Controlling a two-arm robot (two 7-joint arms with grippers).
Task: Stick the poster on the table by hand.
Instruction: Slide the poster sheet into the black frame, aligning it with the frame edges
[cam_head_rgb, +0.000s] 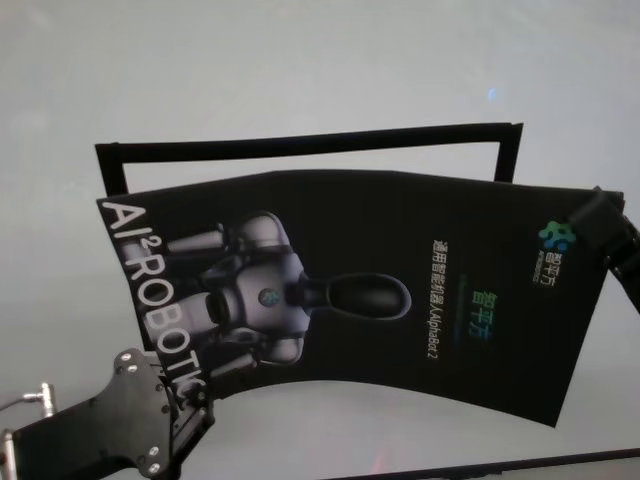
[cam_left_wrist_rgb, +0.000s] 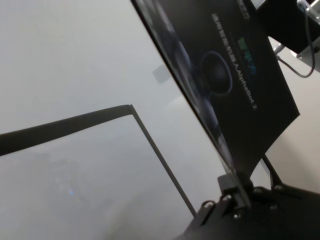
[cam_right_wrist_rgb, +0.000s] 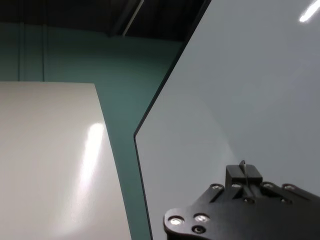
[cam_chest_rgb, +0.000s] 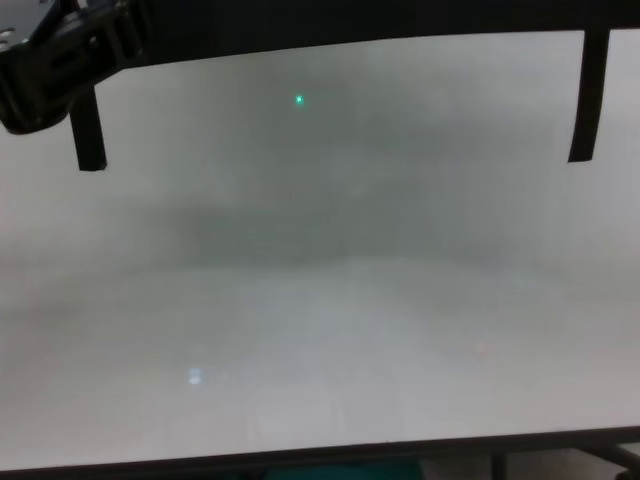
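While we hold the poster (cam_head_rgb: 380, 290) aloft between both arms, the left gripper (cam_head_rgb: 190, 400) pinching its edge by the white letters and the right gripper (cam_head_rgb: 600, 225) clamped on the opposite edge, it bows slightly above the table (cam_head_rgb: 250, 70), over the black tape frame (cam_head_rgb: 310, 142). We should keep it taut and level, square it with that frame, then lower both ends together, judging that uneven descent would wrinkle it.

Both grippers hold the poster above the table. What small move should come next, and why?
Probably lower both together: the left gripper and right gripper pinch opposite edges of the poster, which bows above the table over the black tape frame.
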